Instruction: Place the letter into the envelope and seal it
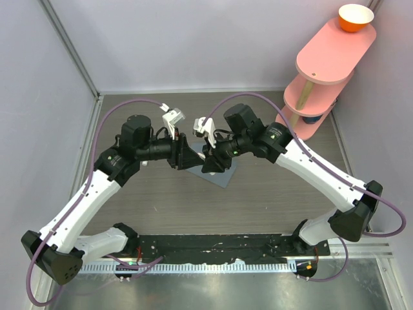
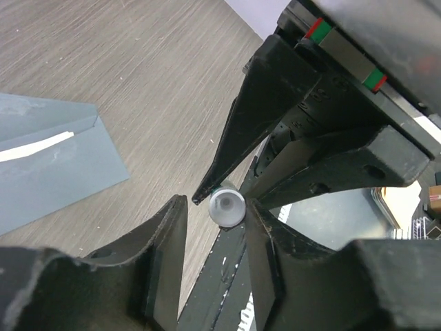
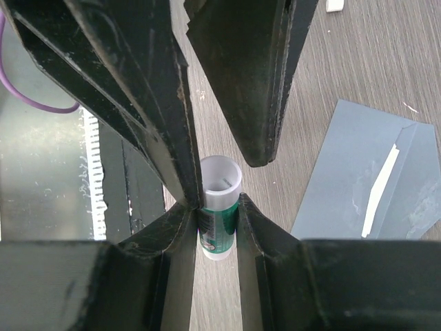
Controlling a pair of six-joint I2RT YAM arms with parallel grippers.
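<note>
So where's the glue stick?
In the right wrist view the glue stick is pinched in the right gripper, the left gripper straddling its end, beside the blue-grey envelope.

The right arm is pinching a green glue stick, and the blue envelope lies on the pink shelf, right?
No. The envelope lies on the table, not the pink shelf, as the right wrist view shows. The right end effector does pinch the green glue stick.
</note>
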